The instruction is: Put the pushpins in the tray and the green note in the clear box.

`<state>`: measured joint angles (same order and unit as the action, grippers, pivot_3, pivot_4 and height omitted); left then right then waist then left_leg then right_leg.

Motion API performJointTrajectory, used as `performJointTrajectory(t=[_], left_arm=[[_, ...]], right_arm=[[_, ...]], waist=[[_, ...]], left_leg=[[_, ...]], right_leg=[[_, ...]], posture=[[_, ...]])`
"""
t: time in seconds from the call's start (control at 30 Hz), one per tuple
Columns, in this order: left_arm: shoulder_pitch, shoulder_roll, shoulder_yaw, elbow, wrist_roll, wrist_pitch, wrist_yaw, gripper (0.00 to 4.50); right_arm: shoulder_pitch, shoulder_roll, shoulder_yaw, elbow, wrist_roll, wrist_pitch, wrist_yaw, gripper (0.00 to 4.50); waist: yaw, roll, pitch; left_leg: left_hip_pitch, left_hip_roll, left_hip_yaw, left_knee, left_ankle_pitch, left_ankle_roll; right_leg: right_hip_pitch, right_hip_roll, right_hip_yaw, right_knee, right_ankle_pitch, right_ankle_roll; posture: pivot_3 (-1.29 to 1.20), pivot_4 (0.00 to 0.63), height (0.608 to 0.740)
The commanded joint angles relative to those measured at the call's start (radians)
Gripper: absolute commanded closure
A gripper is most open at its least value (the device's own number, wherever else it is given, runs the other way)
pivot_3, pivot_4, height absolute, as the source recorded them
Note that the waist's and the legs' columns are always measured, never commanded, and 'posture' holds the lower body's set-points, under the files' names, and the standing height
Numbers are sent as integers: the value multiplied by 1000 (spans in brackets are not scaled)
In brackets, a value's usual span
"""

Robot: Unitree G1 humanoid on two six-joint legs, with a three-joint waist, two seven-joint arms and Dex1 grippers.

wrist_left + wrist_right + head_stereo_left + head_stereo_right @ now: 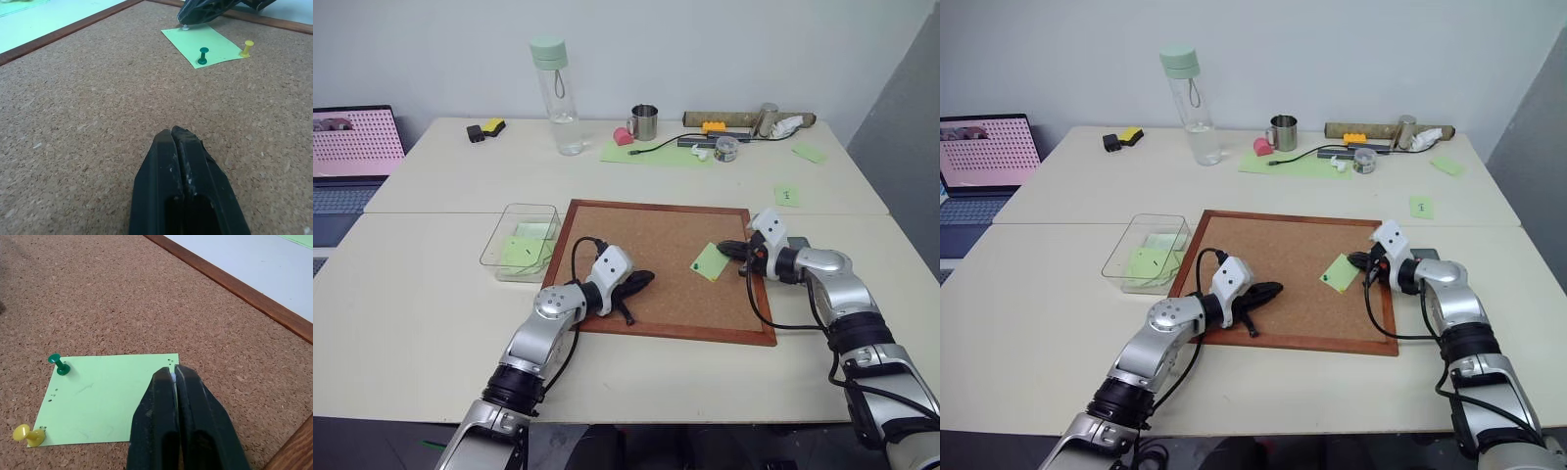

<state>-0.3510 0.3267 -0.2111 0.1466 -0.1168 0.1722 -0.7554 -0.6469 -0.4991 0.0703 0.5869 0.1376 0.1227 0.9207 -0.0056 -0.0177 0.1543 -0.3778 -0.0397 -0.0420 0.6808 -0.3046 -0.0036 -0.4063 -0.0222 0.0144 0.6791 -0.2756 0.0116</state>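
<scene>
**Right end effector pinching a pin at the note's corner**

I had the right end effector (174, 377) down on the cork board (646, 245), its fingers pressed together at one corner of the pale green square paper note (105, 399). A sliver of white showed between the tips, which I judged to be the head of a white pushpin (185, 28), though I could not be sure the grip was firm. The note lay flat near the board's right edge, held by a green pushpin (59, 365) at one corner and a yellow pushpin (28, 435) at another. The left end effector (178, 142) was over the cork nearer the board's middle, fingers pressed together and holding nothing.

I judged the step in hand to be pulling the pins, with at least two yet to come. The next move called for a straight lift off the cork, so the paper would not tear or drag, then a carry to the tray, just beside the board's right edge.

The transparent rectangular plastic box (495, 245) sat on the tabletop (421, 294) just beside the board's left edge, already holding pale green paper slips (527, 253), one bearing a dark mark.
</scene>
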Motion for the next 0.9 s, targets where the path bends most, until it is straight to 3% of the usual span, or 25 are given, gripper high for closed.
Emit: performJointTrajectory(t=[0.03,0.47,0.73,0.9], left_arm=[[52,-6,-22,48,27,6,16,4500],[92,-14,-43,62,60,35,62,4500],[95,-14,-61,47,68,30,65,4500],[88,-20,-54,32,48,26,41,4500]], right_arm=[[-22,-10,-36,-78,33,-9,22,4448],[10,-43,-104,-269,97,85,14,4448],[106,-232,-156,-278,44,156,-25,4448],[146,-288,-126,-223,-19,159,-55,4448]], waist=[[0,0,0],[1,7,-8],[4,11,-12],[1,13,-14]], left_leg=[[0,0,0,0,0,0],[3,0,0,-1,0,1],[3,0,1,-1,0,1],[4,0,2,-2,-1,1]], right_leg=[[0,0,0,0,0,0],[3,0,0,0,0,0],[3,0,1,-1,0,0],[3,0,2,-1,0,0]], posture=[[0,150,740],[0,150,740],[0,150,740],[0,150,740]])
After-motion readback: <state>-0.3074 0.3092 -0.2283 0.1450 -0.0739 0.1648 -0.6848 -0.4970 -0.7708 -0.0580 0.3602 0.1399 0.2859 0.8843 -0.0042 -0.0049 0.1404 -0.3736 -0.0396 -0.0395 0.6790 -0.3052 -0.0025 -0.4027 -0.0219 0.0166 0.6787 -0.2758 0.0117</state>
